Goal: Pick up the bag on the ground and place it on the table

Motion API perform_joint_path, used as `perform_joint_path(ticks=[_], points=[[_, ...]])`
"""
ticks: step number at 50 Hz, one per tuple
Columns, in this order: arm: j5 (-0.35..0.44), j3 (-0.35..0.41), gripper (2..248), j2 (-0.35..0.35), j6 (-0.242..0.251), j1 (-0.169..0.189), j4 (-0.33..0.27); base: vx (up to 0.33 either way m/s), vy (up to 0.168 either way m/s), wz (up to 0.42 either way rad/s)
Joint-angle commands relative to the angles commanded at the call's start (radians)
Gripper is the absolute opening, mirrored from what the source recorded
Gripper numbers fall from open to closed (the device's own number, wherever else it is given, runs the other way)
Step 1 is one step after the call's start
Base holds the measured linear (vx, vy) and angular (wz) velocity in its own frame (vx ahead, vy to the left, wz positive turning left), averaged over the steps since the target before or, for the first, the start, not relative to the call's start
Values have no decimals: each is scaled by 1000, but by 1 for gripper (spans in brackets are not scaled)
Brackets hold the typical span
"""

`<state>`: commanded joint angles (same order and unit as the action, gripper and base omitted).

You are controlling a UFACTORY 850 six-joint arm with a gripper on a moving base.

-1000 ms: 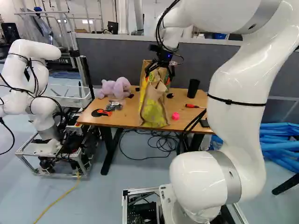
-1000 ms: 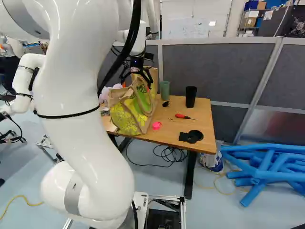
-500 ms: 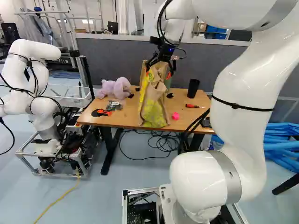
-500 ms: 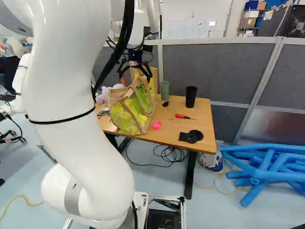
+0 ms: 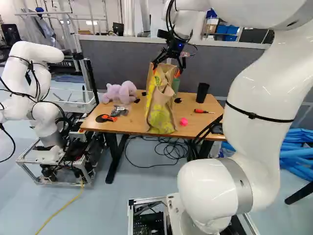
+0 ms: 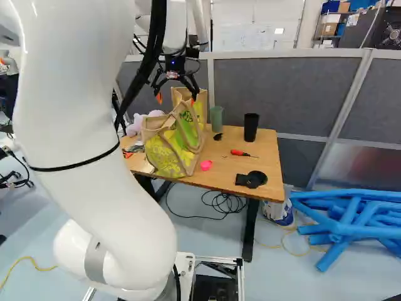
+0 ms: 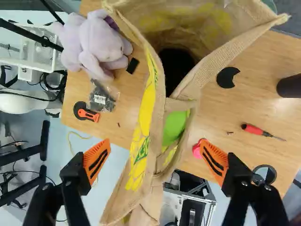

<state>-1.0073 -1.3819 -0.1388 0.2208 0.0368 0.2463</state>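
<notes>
In the left base view my gripper (image 5: 167, 70) is over the top of the bag (image 5: 160, 110), which stands upright on the wooden table (image 5: 98, 117). The tan bag with yellow and green print shows in the right base view too. Seen from the wrist, the gripper (image 7: 156, 162) is wide open, its orange pads well apart on either side of the bag (image 7: 157, 188), touching neither side. The bag's mouth gapes ahead of the fingers, dark inside.
On the table are a purple plush toy (image 7: 94, 44), an orange-handled tool (image 7: 87, 113), a pink item (image 6: 206, 165), a red screwdriver (image 6: 241, 153), a black cup (image 6: 251, 127) and a green cup (image 6: 216, 118). Another robot (image 5: 36, 93) stands left; blue tubes (image 6: 351, 219) lie right.
My arm has risen, lifting the open gripper up from the bag's top and slightly to the left in the right base view. The bag has stayed standing on the table.
</notes>
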Motion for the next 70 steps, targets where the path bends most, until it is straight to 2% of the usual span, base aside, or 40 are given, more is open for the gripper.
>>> perform_joint_path(ticks=[25, 70], points=[[0, -17, 247, 48, 0, 0, 0, 0, 0, 0], [0, -18, 247, 50, 0, 0, 0, 0, 0, 0]])
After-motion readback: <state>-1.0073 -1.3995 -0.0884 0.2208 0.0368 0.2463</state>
